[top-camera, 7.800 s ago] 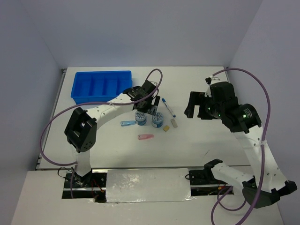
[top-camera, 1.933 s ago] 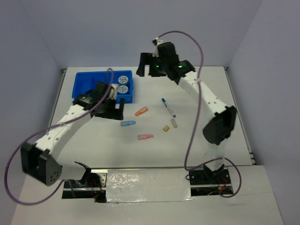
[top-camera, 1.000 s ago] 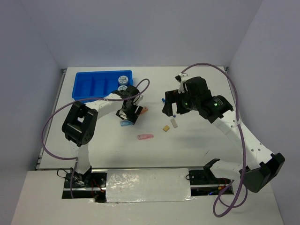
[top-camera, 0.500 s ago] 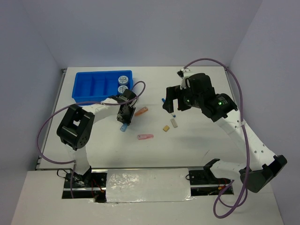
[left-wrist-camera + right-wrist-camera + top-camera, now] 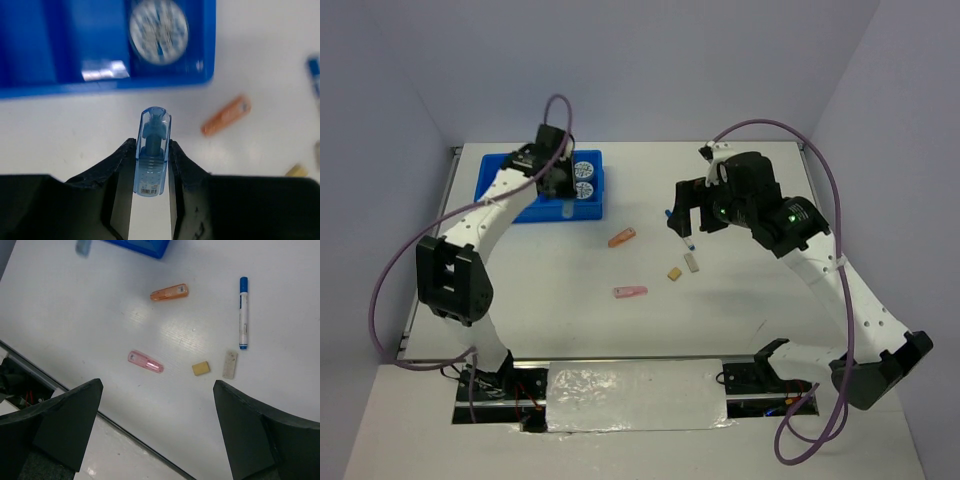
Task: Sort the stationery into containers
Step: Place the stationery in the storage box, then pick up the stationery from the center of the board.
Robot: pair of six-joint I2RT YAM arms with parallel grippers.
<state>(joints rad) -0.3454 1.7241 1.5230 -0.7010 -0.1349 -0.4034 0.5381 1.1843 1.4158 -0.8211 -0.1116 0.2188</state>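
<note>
Your left gripper (image 5: 152, 162) is clamped on the blue clip (image 5: 154, 125), which sticks out past its fingertips over the worktop (image 5: 260, 65). The blue tray (image 5: 60, 50) lies just ahead of it. The tray's end compartment, ahead and slightly right of the fingertips, holds both patterned rolls (image 5: 585, 171). Your right gripper (image 5: 156, 390) hangs spread wide, grasping nothing. Beneath it on the worktop lie the orange clip (image 5: 169, 292), pink clip (image 5: 145, 361), pen (image 5: 243, 312), tan block (image 5: 200, 368) and whitish block (image 5: 229, 364).
</note>
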